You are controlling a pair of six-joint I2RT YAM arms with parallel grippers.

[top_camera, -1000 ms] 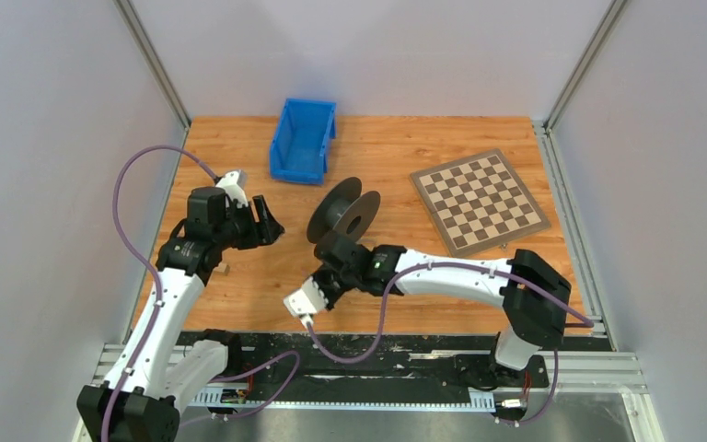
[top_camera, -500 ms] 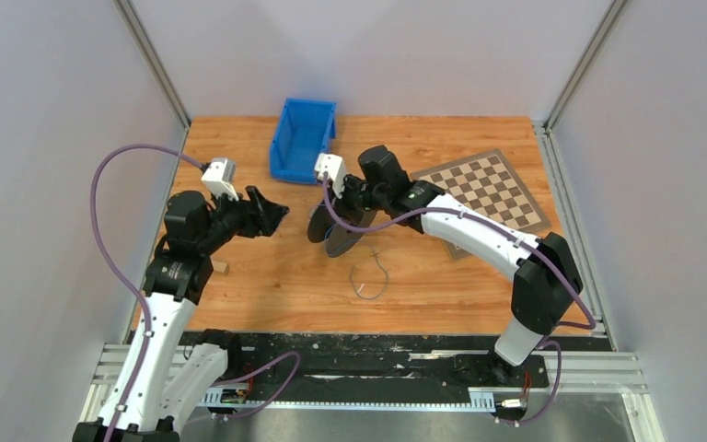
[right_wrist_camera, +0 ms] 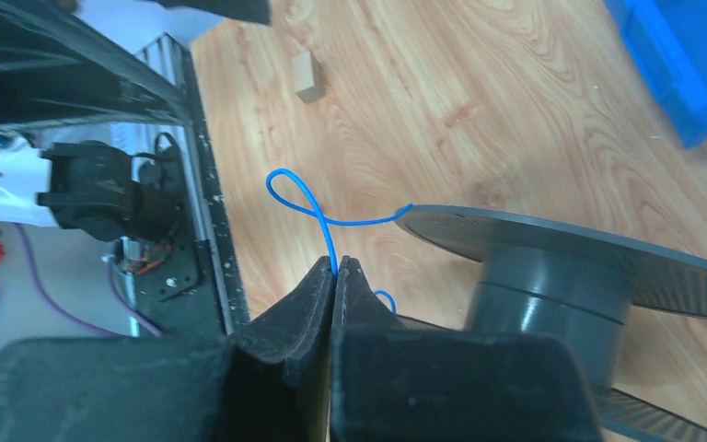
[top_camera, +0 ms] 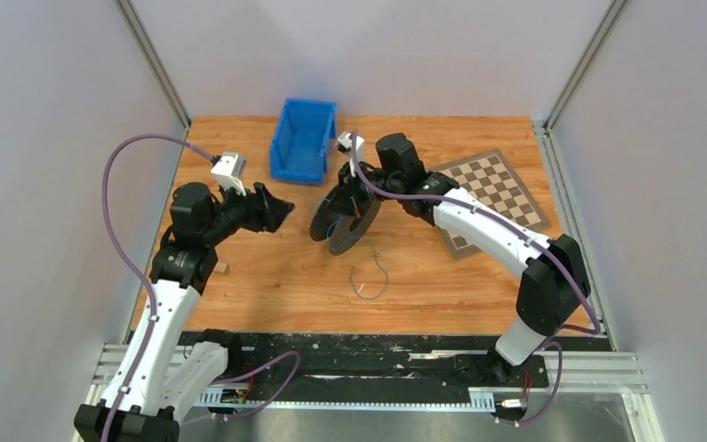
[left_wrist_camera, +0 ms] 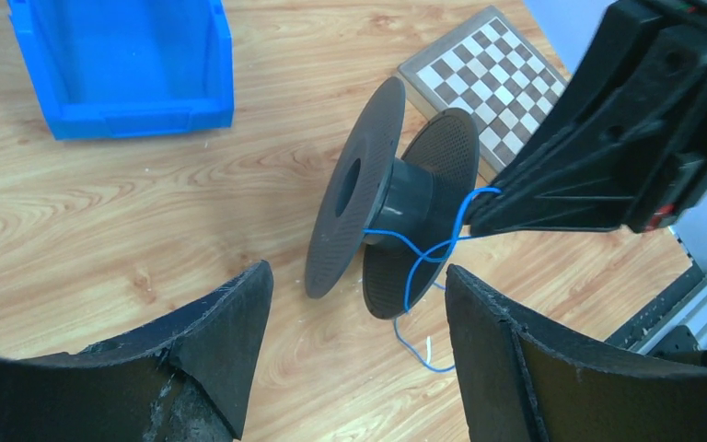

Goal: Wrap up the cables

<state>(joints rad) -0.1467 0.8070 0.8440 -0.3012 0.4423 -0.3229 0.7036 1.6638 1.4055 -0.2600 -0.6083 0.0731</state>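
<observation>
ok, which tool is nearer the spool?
Right. The right tool is beside the spool, shut on the cable; the left tool hangs open, apart, off to its left.

The left arm (top_camera: 161,304) and right arm (top_camera: 488,235) have white link shells dotted with small dark screws, joined by black joint housings. A thick purple hose (top_camera: 158,137) runs along each, ending at a small white camera box (top_camera: 228,169) on the wrist. The left gripper (left_wrist_camera: 359,276) has matt black wedge fingers (left_wrist_camera: 212,350) with scuffed, chipped edges. The right gripper (right_wrist_camera: 336,267) is black too, with a small red mark on its side.
</observation>
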